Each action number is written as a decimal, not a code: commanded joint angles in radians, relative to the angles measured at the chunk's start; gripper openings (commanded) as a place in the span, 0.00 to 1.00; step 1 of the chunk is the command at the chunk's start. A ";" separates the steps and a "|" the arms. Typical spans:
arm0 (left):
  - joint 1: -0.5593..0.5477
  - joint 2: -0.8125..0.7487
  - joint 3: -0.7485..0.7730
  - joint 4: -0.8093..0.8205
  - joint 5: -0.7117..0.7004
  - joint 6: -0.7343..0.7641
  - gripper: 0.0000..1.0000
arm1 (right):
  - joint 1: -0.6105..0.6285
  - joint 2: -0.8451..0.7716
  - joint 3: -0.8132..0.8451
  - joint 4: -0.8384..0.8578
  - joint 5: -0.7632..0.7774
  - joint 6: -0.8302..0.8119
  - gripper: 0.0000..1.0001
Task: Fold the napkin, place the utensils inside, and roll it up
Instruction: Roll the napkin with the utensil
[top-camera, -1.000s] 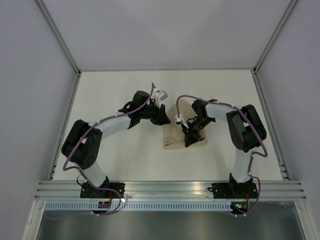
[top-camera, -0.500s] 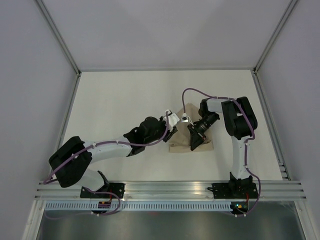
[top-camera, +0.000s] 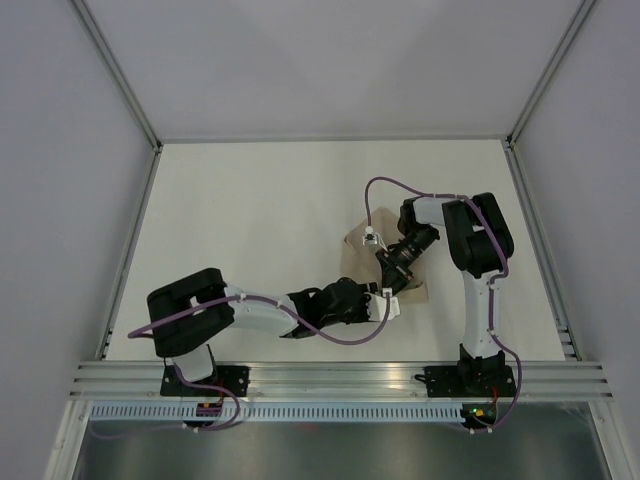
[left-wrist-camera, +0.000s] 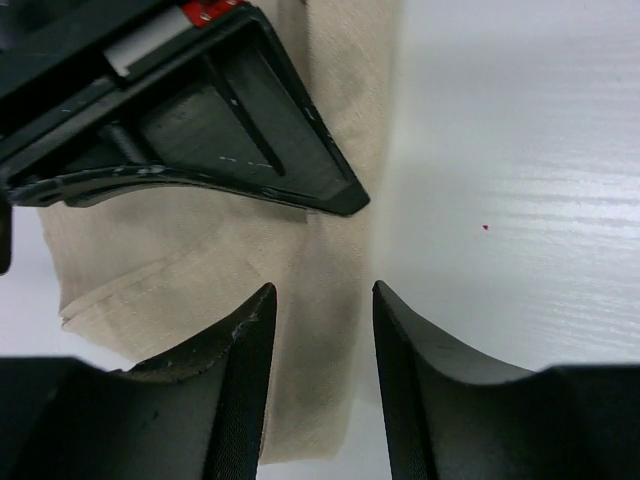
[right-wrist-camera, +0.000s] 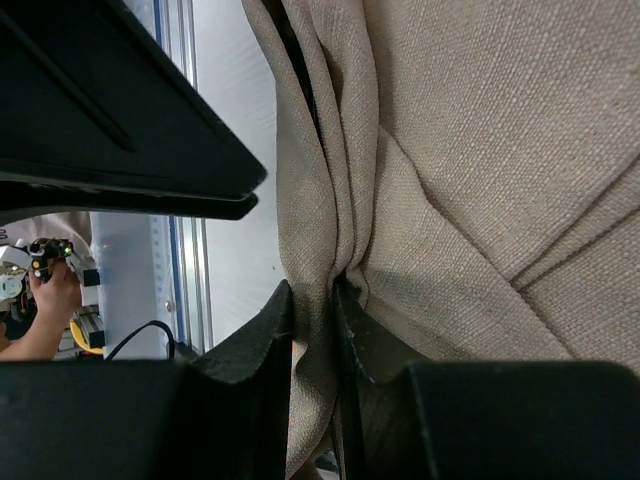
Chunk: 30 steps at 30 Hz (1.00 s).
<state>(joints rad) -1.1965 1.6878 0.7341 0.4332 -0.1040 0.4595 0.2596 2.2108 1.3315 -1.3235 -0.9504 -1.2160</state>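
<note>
Napkin (top-camera: 356, 262), 1, part-folded toward the tabletop's (top-camera: 250, 200) near edge: you are clamping its fold in the right gripper (right-wrist-camera: 312, 300), the left gripper (left-wrist-camera: 320, 300) hovering with jaws apart and empty, utensils unseen, rolling pending.

White table (top-camera: 250, 200), grey aluminium rail (top-camera: 340, 375) along its near edge, pale walls (top-camera: 60, 150) around, tiny red speck (left-wrist-camera: 486, 227) on tabletop

Beige woven napkin (top-camera: 355, 262), folded into creased layers; lies right of centre.
</note>
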 joint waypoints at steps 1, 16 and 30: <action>-0.015 0.044 0.050 0.053 -0.025 0.094 0.49 | -0.006 0.046 0.006 0.093 0.075 -0.047 0.10; -0.040 0.210 0.060 0.095 -0.085 0.202 0.42 | -0.016 0.073 0.018 0.086 0.079 -0.036 0.10; -0.023 0.285 0.353 -0.493 0.196 0.056 0.02 | -0.025 -0.068 -0.018 0.286 0.113 0.136 0.40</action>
<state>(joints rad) -1.2175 1.9106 1.0348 0.1326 -0.0814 0.5972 0.2272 2.2028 1.3247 -1.3319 -0.9085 -1.1084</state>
